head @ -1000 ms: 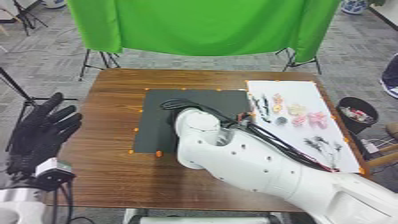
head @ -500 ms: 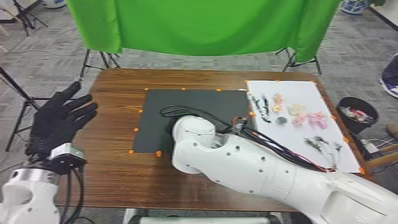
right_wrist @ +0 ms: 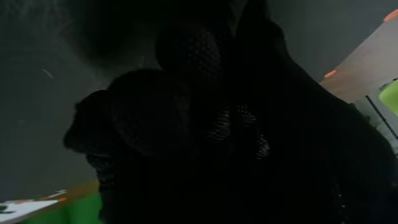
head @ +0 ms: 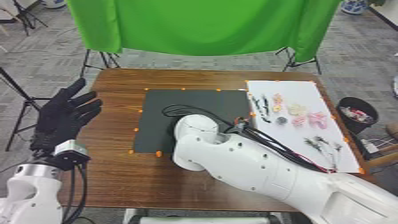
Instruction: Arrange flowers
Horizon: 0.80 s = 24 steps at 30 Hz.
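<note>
In the head view, my left hand [head: 67, 112] stands open beyond the table's left edge, its fingers straight and spread. The right forearm reaches over the dark mat [head: 155, 122], its white wrist section above the mat's lower part. On the white sheet [head: 266, 86] at the right lie green sprigs [head: 262, 107], an orange-pink flower [head: 277, 100], a cream flower [head: 296, 109], pink flowers [head: 317, 119], a small grey round piece [head: 282, 120] and dark feathery stems [head: 324, 147]. The right wrist view has my right hand [right_wrist: 213, 160] very dark against the mat; whether it holds anything cannot be told.
Orange markers edge the mat and sheet on the brown table [head: 115, 170]. Black cables [head: 275, 145] run along the right arm. A dark bin [head: 357, 112] stands off the table's right side, and a green cloth [head: 204, 27] hangs behind the table.
My left hand has risen up and slightly right over the last second, with more of its arm coming into view. The right arm's wrist section has shifted slightly on the mat.
</note>
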{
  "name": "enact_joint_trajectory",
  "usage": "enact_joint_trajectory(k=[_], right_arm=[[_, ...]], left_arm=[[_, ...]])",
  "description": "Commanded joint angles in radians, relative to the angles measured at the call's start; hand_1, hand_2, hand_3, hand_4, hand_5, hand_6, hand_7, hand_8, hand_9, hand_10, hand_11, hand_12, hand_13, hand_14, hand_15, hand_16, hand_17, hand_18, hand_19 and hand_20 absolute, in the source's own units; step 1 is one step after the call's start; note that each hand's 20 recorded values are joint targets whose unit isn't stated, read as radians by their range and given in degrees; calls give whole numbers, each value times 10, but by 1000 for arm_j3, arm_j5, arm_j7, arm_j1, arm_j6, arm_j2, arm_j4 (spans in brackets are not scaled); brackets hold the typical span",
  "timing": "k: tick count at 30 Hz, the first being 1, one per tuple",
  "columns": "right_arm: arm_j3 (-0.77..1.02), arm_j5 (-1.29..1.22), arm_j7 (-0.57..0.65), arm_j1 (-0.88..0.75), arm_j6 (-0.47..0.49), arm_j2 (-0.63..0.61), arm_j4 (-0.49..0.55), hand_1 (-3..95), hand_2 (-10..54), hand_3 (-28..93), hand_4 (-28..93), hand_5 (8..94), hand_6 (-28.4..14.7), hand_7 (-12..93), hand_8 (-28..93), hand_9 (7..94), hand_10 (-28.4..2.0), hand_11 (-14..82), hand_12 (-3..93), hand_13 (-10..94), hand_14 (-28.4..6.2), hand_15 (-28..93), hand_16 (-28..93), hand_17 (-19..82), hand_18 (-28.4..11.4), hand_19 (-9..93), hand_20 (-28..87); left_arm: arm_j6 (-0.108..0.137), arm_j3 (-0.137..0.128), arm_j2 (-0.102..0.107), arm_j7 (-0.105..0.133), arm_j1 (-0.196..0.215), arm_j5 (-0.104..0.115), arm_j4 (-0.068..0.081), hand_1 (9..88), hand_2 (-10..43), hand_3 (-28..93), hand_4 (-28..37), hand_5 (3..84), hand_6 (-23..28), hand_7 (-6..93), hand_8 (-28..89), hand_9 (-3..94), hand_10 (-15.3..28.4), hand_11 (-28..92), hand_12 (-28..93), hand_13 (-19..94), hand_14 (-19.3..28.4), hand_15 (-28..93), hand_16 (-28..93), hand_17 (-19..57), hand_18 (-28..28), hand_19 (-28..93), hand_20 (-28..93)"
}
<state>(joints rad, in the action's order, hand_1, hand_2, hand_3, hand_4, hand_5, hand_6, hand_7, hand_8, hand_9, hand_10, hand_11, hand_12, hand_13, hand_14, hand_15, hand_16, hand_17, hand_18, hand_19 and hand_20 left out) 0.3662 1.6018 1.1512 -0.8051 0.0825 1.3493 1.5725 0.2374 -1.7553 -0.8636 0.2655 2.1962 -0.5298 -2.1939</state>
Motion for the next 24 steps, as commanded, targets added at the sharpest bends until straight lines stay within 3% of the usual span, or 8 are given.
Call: enact_joint_trajectory(k=[1, 11, 14, 19, 20, 21, 23, 24], right_arm=[[-7, 5, -46, -17, 35, 3, 34, 534, -73, 754, -174, 799, -60, 252, 216, 865, -127, 370, 289, 843, -83, 642, 190, 598, -154, 932, 259], [-8, 29, -91, -31, -65, -5, 67, 521, -73, 723, -198, 786, -72, 226, 187, 847, -131, 361, 279, 824, -85, 637, 184, 580, -151, 932, 227], [-21, 43, -128, -24, -104, -14, 85, 499, -80, 711, -206, 762, -81, 204, 149, 831, -141, 369, 254, 815, -89, 630, 176, 573, -149, 932, 192], [-67, 72, -155, 46, -106, -28, 137, 445, -80, 735, -194, 733, -82, 210, 121, 822, -151, 381, 218, 809, -92, 622, 171, 570, -151, 932, 162], [-60, 81, -157, 45, -95, -34, 148, 430, -78, 743, -191, 731, -81, 213, 116, 822, -152, 383, 215, 810, -93, 621, 170, 572, -153, 932, 160], [-41, 100, -157, 35, -66, -31, 156, 415, -76, 751, -187, 730, -82, 216, 110, 822, -153, 383, 213, 815, -93, 619, 168, 577, -153, 932, 158], [-39, 93, -133, 46, -57, -40, 166, 392, -69, 761, -181, 727, -81, 226, 94, 825, -157, 384, 210, 818, -92, 619, 165, 583, -152, 932, 158], [-40, 96, -128, 54, -41, -38, 162, 383, -64, 763, -178, 727, -81, 233, 76, 827, -159, 385, 209, 820, -92, 621, 165, 588, -151, 932, 164]], left_arm=[[-21, 4, -17, -33, -11, -16, 6, 295, 59, 646, -207, 354, 87, 95, -76, 313, 194, 261, 114, 192, 261, 522, -109, -83, 249, 458, 27], [-12, -13, -24, -43, 21, -16, -6, 296, 60, 645, -208, 354, 87, 96, -76, 313, 193, 264, 115, 192, 261, 523, -110, -83, 249, 459, 28], [-7, -21, -22, -26, 47, -10, -12, 297, 60, 645, -207, 355, 87, 95, -76, 313, 193, 266, 114, 192, 261, 523, -110, -83, 249, 460, 27], [54, -44, 37, 123, 166, 62, -46, 297, 61, 645, -206, 354, 87, 95, -76, 313, 193, 265, 114, 192, 262, 524, -111, -83, 249, 460, 27], [52, -52, 24, 108, 169, 54, -48, 297, 61, 645, -206, 354, 87, 95, -76, 313, 193, 265, 114, 192, 261, 524, -111, -83, 250, 460, 27], [60, -57, 30, 129, 190, 65, -53, 297, 60, 645, -206, 354, 88, 95, -76, 313, 194, 265, 114, 192, 261, 524, -111, -83, 250, 460, 27], [47, -62, 13, 95, 176, 44, -49, 297, 60, 646, -205, 354, 88, 95, -76, 313, 194, 265, 114, 192, 262, 524, -111, -83, 250, 460, 27], [60, -62, 19, 118, 191, 55, -55, 297, 61, 646, -205, 355, 88, 95, -76, 313, 194, 265, 114, 192, 262, 524, -111, -83, 250, 461, 27]])
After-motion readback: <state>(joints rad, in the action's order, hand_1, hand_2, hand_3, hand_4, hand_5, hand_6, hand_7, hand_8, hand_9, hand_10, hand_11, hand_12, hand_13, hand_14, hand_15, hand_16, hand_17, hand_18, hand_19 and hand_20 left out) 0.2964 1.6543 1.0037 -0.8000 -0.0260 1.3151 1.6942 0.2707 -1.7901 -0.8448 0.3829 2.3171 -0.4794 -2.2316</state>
